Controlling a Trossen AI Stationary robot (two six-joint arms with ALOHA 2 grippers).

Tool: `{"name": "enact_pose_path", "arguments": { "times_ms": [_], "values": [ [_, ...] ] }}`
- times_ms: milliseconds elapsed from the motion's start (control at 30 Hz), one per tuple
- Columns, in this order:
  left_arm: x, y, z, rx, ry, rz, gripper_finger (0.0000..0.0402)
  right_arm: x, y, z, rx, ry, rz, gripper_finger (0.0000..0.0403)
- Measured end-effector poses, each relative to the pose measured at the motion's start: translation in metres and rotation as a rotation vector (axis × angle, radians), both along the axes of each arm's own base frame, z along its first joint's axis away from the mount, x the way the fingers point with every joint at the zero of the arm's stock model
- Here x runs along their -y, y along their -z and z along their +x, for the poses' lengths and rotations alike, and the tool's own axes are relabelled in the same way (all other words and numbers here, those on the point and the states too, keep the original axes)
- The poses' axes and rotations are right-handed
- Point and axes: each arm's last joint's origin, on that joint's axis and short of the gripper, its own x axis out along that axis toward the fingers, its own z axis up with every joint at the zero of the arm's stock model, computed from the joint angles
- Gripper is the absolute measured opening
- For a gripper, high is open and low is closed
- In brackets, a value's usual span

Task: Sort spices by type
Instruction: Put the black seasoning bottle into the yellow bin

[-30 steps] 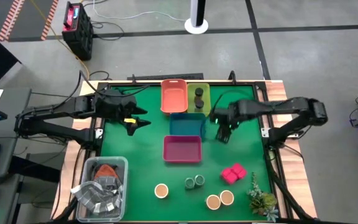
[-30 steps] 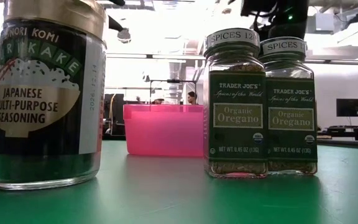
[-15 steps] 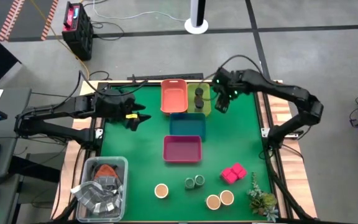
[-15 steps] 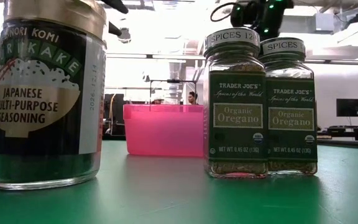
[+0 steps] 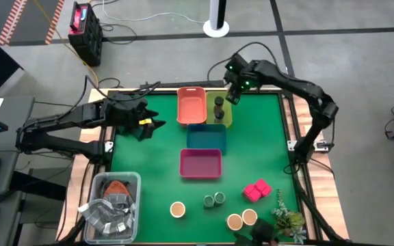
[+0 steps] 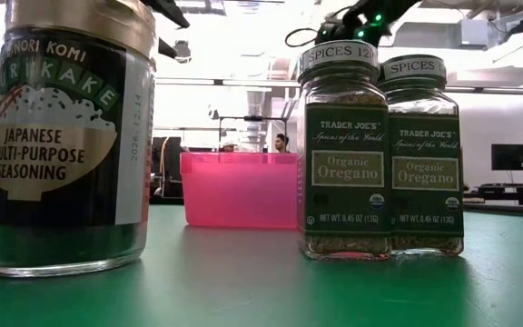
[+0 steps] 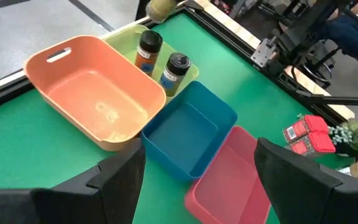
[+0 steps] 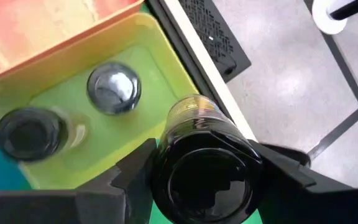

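— Where's the right gripper (image 5: 232, 91)?

— I've got it at the far edge of the table, clamped on a dark-lidded jar (image 8: 205, 167), just past the far rim of the yellow-green tray (image 5: 227, 109). The jar hangs upright, I think, and the tray lies toward the near side.

— What's in the trays?

— That one holds two dark-lidded jars (image 7: 164, 58). The orange tray (image 5: 191, 106), blue tray (image 5: 205, 139) and pink tray (image 5: 200, 164) are bare.

— The left gripper (image 5: 146, 128)?

— Fingers apart, waiting by the left edge. Oregano jars (image 6: 379, 154), tan-topped jars (image 5: 241, 219) and pink blocks (image 5: 256, 190) sit along the near edge.
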Motion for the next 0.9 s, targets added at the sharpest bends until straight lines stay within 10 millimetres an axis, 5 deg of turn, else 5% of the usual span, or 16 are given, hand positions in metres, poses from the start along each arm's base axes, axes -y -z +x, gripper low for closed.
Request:
{"name": "enact_pose_path", "arguments": {
  "times_ms": [333,900],
  "values": [
    [0.000,0.000,0.000,0.011,-0.019,-0.030,0.0289,0.023,0.028,0.025,0.006,-0.042,0.090,0.0240],
    [0.000,0.000,0.000,0.015,-0.023,-0.041,0.0289,0.027,0.032,0.031,-0.006,-0.296,0.093,0.0240]
  ]
}}
